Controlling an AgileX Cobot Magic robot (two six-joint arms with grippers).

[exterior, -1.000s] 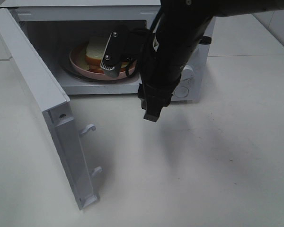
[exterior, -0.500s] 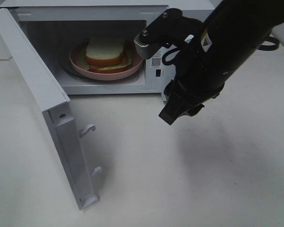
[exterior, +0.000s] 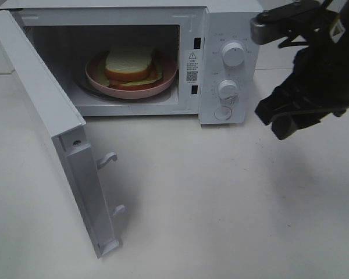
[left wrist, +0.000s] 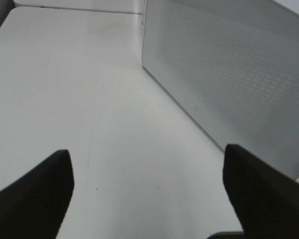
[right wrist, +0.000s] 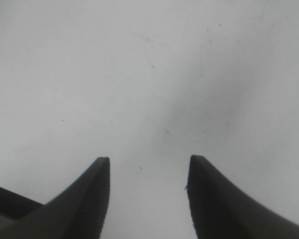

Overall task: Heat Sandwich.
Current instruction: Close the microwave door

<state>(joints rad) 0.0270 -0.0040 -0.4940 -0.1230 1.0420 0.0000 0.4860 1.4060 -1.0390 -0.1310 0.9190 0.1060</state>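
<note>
The sandwich (exterior: 128, 63), white bread with a tan-orange crust, lies on a round pink plate (exterior: 170, 72) inside the open white microwave (exterior: 230, 20). My right gripper (exterior: 284, 123) hangs over the table to the right of the microwave, well apart from it. In the right wrist view it (right wrist: 149, 162) is open, with only bare table between its fingers. My left gripper (left wrist: 148, 199) is open and empty, its fingers wide apart over the table beside a perforated wall of the microwave (left wrist: 229, 74). It does not show in the exterior view.
The microwave door (exterior: 46, 110) stands swung out to the front left, with two latch hooks (exterior: 107, 158) on its edge. Two knobs (exterior: 233, 53) and a button sit on the control panel. The white table (exterior: 221, 209) spreads in front.
My right arm has drawn back from the microwave's opening and swung right, past the control panel. The sandwich and plate stay inside, now unobstructed. The door has not moved.
</note>
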